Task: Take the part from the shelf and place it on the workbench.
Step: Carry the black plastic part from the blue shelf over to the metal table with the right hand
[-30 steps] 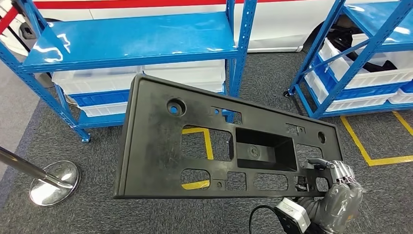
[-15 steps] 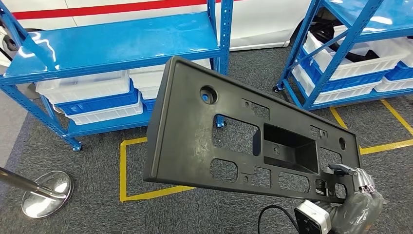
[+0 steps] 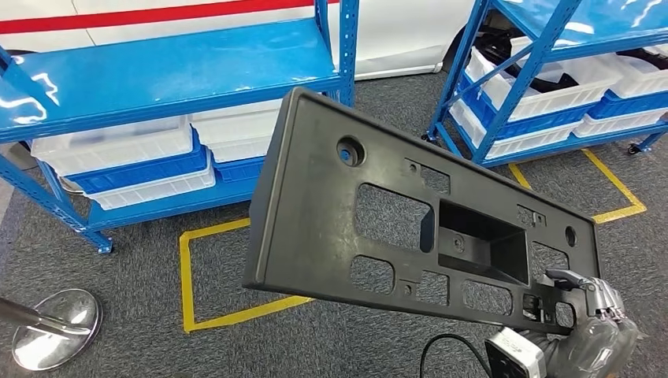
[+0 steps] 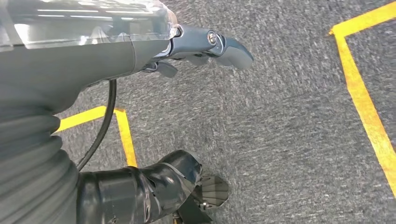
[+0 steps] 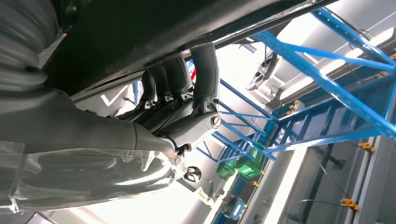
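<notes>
Right robot hand (image 3: 587, 315) — I see its fingers (image 5: 196, 93) clamped on the near right corner of the black part (image 3: 331, 213) | part held tilted in the air above grey carpet, in front of the blue shelf (image 3: 157, 71) | left robot hand (image 4: 205, 44) — hangs over the floor, fingers loose, holding nothing.

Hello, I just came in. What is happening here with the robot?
The robot's right hand grips one corner of a large black plastic panel with rectangular cut-outs and holds it in the air, tilted, above the grey carpet floor. The blue metal shelf is behind the panel, so the part is already off it. The left hand hangs above the floor and holds nothing. No workbench is visible, so the placing is not yet done.
</notes>
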Robot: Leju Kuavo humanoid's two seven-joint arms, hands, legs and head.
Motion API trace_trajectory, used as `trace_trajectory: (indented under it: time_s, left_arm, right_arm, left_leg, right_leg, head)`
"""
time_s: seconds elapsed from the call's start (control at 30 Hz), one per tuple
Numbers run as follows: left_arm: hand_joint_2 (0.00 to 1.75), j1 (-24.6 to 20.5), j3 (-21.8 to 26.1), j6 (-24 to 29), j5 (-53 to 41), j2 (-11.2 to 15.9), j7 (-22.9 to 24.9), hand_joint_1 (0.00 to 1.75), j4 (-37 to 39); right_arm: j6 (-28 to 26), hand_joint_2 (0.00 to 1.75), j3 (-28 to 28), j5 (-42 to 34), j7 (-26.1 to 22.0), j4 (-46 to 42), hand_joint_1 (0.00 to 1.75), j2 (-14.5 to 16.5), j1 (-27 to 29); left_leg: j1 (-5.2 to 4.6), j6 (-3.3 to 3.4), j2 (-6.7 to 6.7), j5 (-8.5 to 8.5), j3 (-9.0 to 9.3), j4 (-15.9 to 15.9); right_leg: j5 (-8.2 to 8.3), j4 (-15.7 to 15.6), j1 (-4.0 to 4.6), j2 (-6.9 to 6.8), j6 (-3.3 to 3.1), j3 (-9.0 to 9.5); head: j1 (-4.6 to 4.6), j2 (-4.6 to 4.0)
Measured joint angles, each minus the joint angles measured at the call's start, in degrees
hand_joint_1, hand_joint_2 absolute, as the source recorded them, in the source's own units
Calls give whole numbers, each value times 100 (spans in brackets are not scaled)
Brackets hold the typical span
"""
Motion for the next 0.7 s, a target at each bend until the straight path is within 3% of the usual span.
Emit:
trace_trajectory:
  time_s: [0.07, 0.2, 0.27, 0.33, 0.37, 0.4, 0.43, 0.53, 0.6, 0.7]
  left_arm:
    - [175, -5, -1, -1, 0, -2, 0, 0, 0]
    - [175, -8, 1, -2, -2, -2, -3, 0, 0]
    - [175, -5, 1, -2, -2, -2, -7, 0, 0]
    - [175, 3, 2, -2, -2, -2, -9, 0, 0]
    - [175, 9, 2, -2, -2, -2, -9, 0, 0]
    - [175, 14, 3, -2, -2, -2, -9, 0, 0]
    - [175, 16, 3, -2, -3, -2, -9, 0, 0]
    - [175, 13, 4, -1, -4, 3, -11, 0, 0]
    - [175, 5, 6, 0, -5, 9, -14, 0, 0]
    - [175, -4, 8, 0, -8, -1, -16, 0, 0]
  right_arm:
    - [-1, 175, -2, -7, -3, -10, 175, 1, 4]
    - [-2, 175, -15, -75, -34, -36, 175, 12, 14]
    - [-2, 175, -32, -141, -69, -61, 175, 32, 18]
    - [-2, 175, -56, -207, -99, -79, 175, 48, 26]
    - [-2, 175, -68, -227, -108, -82, 175, 51, 33]
    - [-2, 175, -77, -240, -113, -83, 175, 54, 39]
    - [-2, 175, -83, -244, -115, -83, 175, 58, 45]
    - [-2, 175, -95, -245, -119, -107, 175, 77, 52]
    - [-2, 175, -100, -250, -119, -126, 175, 87, 58]
    - [-2, 175, -112, -256, -120, -148, 175, 93, 74]
  left_leg:
    - [-23, -66, 27, -41, -9, 60]
    - [-11, -192, 21, -130, -43, 149]
    - [7, -250, -83, -451, -242, 612]
    - [17, -277, -143, -833, -588, 1400]
    - [18, -278, -151, -906, -711, 1675]
    - [18, -270, -154, -866, -744, 1750]
    - [17, -251, -161, -711, -663, 1584]
    - [-4, -127, -301, -159, -116, 414]
    - [-26, -71, -370, -98, 27, 75]
    - [-2, -9, -298, -21, 58, -48]
  right_leg:
    - [80, -382, 19, -51, -53, 194]
    - [118, -421, 22, 38, -190, 169]
    - [148, -445, 2, 72, -244, 157]
    - [157, -440, 10, 117, -261, 135]
    - [157, -436, 15, 146, -262, 131]
    - [158, -432, 20, 179, -262, 131]
    - [158, -429, 24, 215, -262, 138]
    - [162, -425, 37, 322, -243, 158]
    - [183, -427, 29, 372, -189, 133]
    - [178, -412, 32, 388, -85, 97]
  head:
    - [-2, -1]
    - [-3, 1]
    - [-4, 0]
    - [-4, -1]
    - [-4, 0]
    - [-4, -1]
    - [-4, -1]
    - [-3, 1]
    - [-2, 1]
    - [-1, 1]
